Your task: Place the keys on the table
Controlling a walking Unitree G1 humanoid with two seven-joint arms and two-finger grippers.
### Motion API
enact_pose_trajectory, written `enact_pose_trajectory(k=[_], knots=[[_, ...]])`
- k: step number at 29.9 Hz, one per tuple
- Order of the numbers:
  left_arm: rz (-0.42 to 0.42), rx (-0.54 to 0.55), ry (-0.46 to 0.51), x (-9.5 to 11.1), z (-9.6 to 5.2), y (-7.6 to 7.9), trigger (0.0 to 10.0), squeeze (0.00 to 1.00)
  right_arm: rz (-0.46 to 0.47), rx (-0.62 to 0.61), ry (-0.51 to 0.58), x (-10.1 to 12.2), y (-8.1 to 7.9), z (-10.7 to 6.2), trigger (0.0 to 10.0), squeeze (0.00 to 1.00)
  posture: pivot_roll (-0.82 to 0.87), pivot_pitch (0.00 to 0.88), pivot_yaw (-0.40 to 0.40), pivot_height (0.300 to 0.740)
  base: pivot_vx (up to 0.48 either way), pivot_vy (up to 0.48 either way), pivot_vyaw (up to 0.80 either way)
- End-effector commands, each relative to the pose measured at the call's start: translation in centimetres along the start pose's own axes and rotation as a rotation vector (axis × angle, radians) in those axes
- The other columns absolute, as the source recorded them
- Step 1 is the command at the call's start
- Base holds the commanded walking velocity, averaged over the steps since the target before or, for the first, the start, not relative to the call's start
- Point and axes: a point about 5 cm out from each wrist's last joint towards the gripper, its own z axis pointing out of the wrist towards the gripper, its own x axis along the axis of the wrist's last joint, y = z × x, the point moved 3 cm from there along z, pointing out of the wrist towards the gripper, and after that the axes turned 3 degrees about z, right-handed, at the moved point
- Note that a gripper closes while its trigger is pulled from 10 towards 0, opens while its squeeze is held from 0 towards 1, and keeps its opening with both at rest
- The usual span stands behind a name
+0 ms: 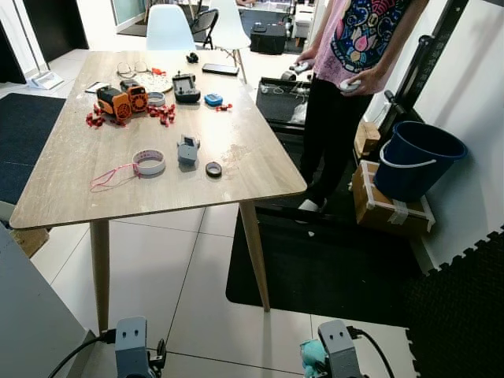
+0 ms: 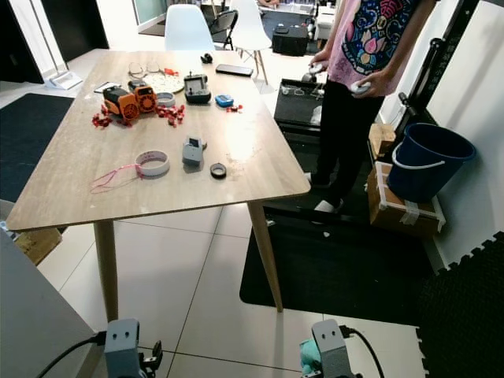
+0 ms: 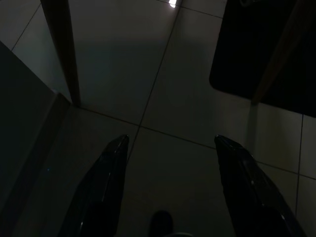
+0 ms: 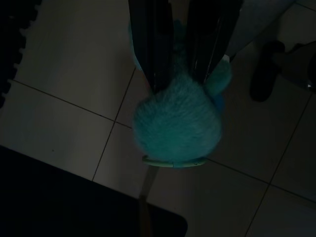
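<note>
The keys hang on a fluffy teal pom-pom keychain (image 4: 175,123) with a pale ring (image 4: 173,162) at its edge. My right gripper (image 4: 180,84) is shut on the pom-pom, high over the tiled floor; the teal fluff (image 1: 310,354) also peeks out beside my right wrist. My left gripper (image 3: 172,140) hangs open over the floor near a table leg (image 3: 61,49), holding nothing. The wooden table (image 1: 157,197) stands in front of me, at about the height of both grippers.
On the table lie a tape roll (image 1: 149,162), a grey device (image 1: 188,149), orange tools (image 1: 122,100) and small red parts. A person (image 1: 346,79) stands at its right side. A blue bucket (image 1: 417,157), a cardboard box (image 1: 390,209) and a black mat (image 1: 331,268) are to the right.
</note>
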Motion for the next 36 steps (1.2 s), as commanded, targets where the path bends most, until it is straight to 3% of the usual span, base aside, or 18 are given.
enact_pose_trajectory(k=[1, 36], knots=[[-0.018, -0.008, -0.003, -0.37, -0.19, 0.57, 10.0, 0.0, 0.001, -0.011, -0.014, -0.28, 0.32, -0.1, 10.0, 0.0, 0.04, 0.058, -0.062, 0.74, 0.0, 0.0, 0.0], [-0.024, -0.011, -0.013, -0.42, -0.13, 0.42, 10.0, 0.0, 0.002, -0.011, -0.013, -0.17, 0.36, -0.06, 10.0, 0.0, 0.04, 0.06, -0.063, 0.74, 0.0, 0.0, 0.0]])
